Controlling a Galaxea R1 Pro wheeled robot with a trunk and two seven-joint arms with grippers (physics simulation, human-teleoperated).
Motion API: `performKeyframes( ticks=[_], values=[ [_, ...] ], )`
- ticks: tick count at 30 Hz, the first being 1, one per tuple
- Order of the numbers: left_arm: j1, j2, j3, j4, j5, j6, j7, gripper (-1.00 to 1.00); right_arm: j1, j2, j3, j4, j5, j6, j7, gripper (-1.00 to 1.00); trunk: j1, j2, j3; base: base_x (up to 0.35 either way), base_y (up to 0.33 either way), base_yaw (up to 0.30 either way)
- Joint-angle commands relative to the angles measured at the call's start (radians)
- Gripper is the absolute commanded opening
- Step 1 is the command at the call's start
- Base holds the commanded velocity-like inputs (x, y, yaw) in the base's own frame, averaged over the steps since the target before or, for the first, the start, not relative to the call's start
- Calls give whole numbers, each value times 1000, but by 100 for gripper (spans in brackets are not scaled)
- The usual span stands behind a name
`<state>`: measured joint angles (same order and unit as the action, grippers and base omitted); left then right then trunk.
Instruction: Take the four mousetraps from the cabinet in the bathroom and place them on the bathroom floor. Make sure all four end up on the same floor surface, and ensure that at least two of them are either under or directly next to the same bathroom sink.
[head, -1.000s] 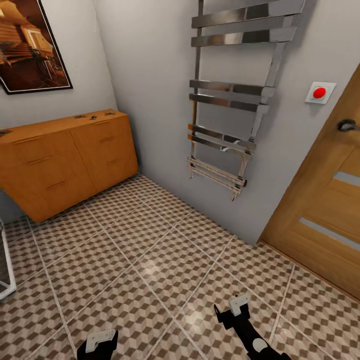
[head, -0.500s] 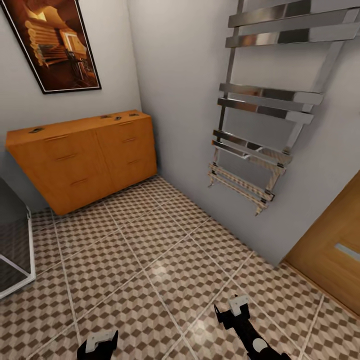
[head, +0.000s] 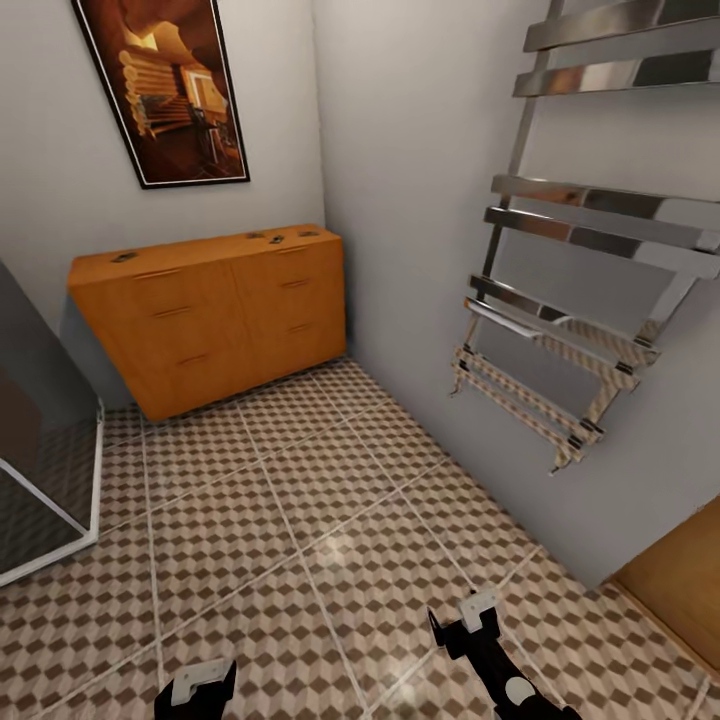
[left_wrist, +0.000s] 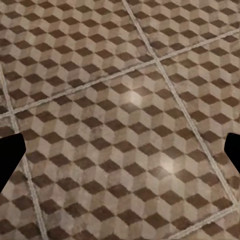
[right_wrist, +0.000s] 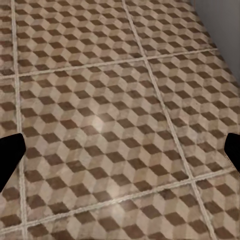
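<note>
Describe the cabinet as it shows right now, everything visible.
The cabinet is a wide, low chest in orange-brown wood, seen in the head view against the far wall below a framed picture, its right end at the room's corner. Its front is split into two columns of three drawers, each with a flat wooden bar handle; all look shut. It stands on the patterned tile floor. Small flat items, likely the mousetraps, lie on its top: one near the left end, a few near the right. Details are too small to tell.
</note>
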<state>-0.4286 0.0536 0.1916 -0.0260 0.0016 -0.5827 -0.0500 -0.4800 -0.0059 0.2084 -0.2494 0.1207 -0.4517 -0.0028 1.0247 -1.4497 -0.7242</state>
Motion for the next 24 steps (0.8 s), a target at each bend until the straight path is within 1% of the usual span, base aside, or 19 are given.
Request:
performKeyframes(
  ticks=[1, 24],
  values=[
    [-1, 0, 6, 1, 0, -3, -5, 100, 0, 0, -3, 0, 9, -2, 0, 100, 0, 0, -1, 225, -193, 281],
    [-1, 0, 6, 1, 0, -3, -5, 100, 0, 0, -3, -1, 8, -2, 0, 100, 0, 0, -1, 231, -199, 287]
  ],
)
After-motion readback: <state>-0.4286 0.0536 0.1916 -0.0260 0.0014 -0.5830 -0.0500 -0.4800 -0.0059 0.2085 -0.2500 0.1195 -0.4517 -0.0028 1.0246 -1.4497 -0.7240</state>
